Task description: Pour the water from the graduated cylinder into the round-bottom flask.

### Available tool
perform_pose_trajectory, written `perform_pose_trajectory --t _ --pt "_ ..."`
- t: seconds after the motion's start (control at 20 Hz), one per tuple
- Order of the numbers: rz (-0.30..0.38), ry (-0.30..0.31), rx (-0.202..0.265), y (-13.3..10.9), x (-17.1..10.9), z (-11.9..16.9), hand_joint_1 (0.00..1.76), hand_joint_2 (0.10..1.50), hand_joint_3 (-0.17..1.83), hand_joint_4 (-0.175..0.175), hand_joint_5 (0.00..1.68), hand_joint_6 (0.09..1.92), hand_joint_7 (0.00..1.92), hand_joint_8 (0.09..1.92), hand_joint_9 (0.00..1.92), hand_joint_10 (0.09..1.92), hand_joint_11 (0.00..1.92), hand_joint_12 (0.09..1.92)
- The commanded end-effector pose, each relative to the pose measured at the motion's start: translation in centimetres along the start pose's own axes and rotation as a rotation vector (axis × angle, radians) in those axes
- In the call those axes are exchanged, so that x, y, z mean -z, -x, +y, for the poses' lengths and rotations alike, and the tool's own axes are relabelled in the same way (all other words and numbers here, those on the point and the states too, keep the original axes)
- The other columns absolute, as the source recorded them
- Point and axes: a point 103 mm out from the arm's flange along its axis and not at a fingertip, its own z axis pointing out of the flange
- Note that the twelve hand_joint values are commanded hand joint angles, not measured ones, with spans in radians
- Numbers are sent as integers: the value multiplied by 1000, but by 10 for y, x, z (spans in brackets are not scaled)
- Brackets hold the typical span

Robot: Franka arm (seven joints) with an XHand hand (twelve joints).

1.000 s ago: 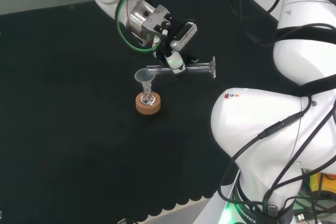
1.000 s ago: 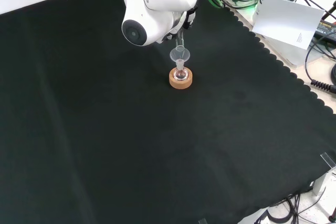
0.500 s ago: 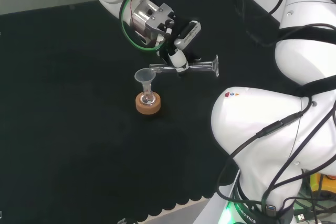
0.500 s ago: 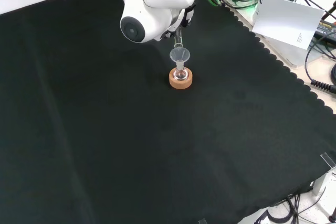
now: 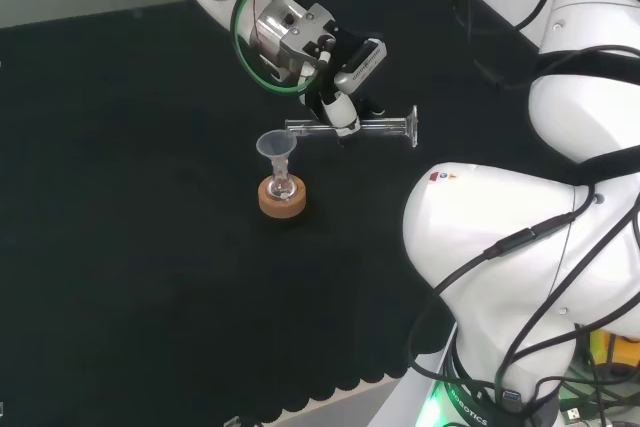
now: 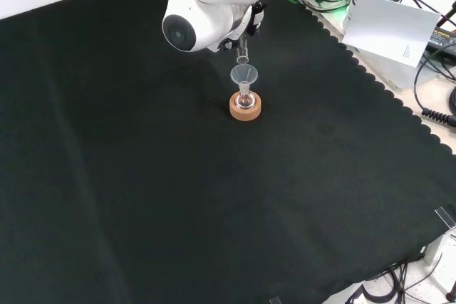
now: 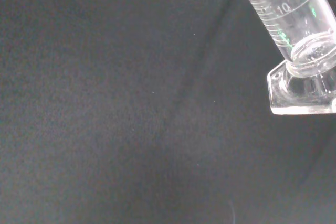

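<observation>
Hand: fingers curled round the measuring cylinder, holding it above the black cloth, at about 1 o'clock from the flask in the head view.
Cylinder: lying about level in the head view, mouth toward 9 o'clock, foot toward 3 o'clock; mouth near the funnel rim, just above it.
Flask: upright in a cork ring, funnel in its neck.
Front view: cylinder mouth at 12 o'clock of the funnel.
Wrist view: cylinder foot and printed scale over cloth.
</observation>
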Motion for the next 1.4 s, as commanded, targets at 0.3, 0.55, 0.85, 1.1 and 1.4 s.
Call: perform_pose_trajectory --t 0.3,0.55,0.85,1.1,1.4 --pt "99 146 92 7 -7 -10 1259 1115 0 -175 964 1012 997 1005 1417 87 1104 856" --pt "199 259 211 20 -18 -7 1258 1117 1 -175 960 1017 993 1011 1409 87 1104 855" --pt "321 361 311 37 -28 1 1257 1119 1 -175 956 1024 988 1018 1405 87 1105 855" --pt "380 396 339 44 -24 12 1257 1120 1 -175 954 1028 987 1021 1411 87 1105 856" --pt "408 465 377 40 -10 26 1257 1119 1 -175 954 1027 989 1019 1416 87 1106 857"
